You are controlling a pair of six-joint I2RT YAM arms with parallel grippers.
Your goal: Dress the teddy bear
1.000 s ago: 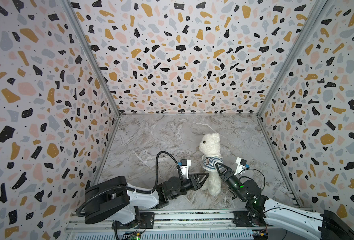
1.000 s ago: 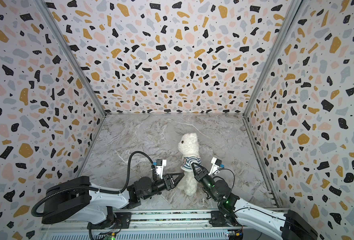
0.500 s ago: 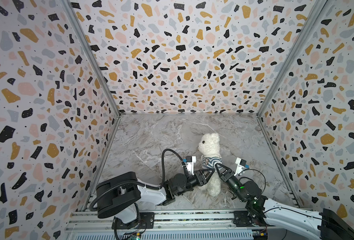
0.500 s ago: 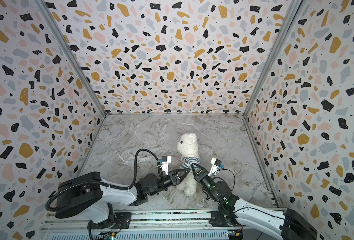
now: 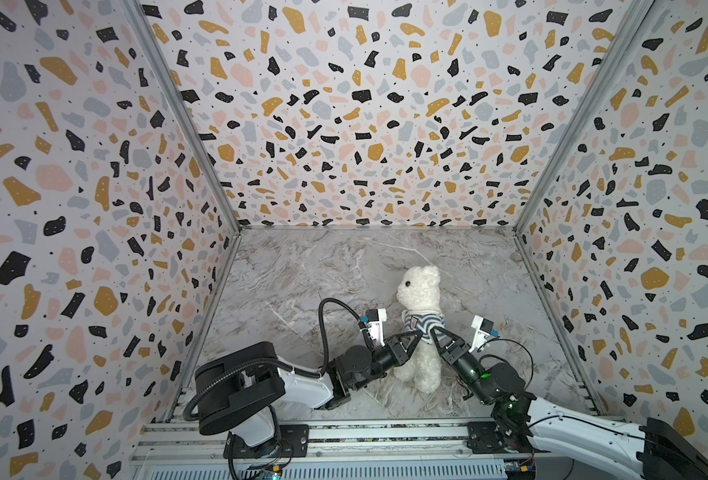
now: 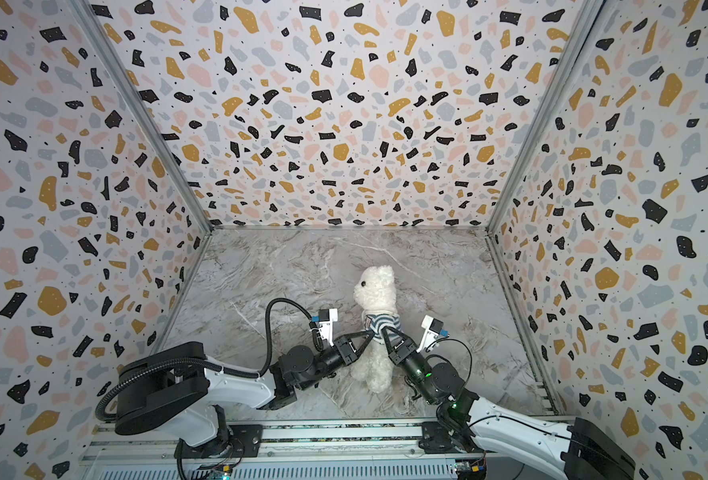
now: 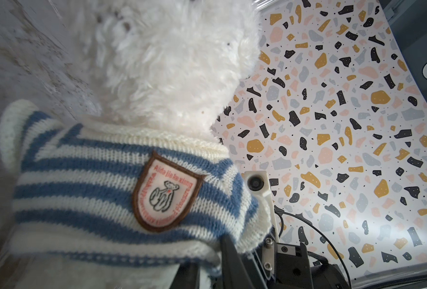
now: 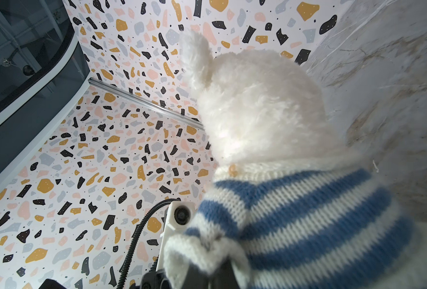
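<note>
The teddy bear (image 5: 420, 286) is lying on its side at lower centre in both top views, wearing the shirt (image 5: 423, 323) bunched high on its chest. The left gripper (image 5: 417, 333) is still open at the hem and the right gripper (image 5: 434, 330) is pinching the sleeve cuff. Pulling it down is probably what is remaining.

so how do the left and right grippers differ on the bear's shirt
The left gripper is at the shirt's front hem, below the badge; the right gripper is at the sleeve cuff. The left gripper comes in from the bear's face side, the right gripper from behind its head. The left is open at the hem, the right is shut on the cuff.
</note>
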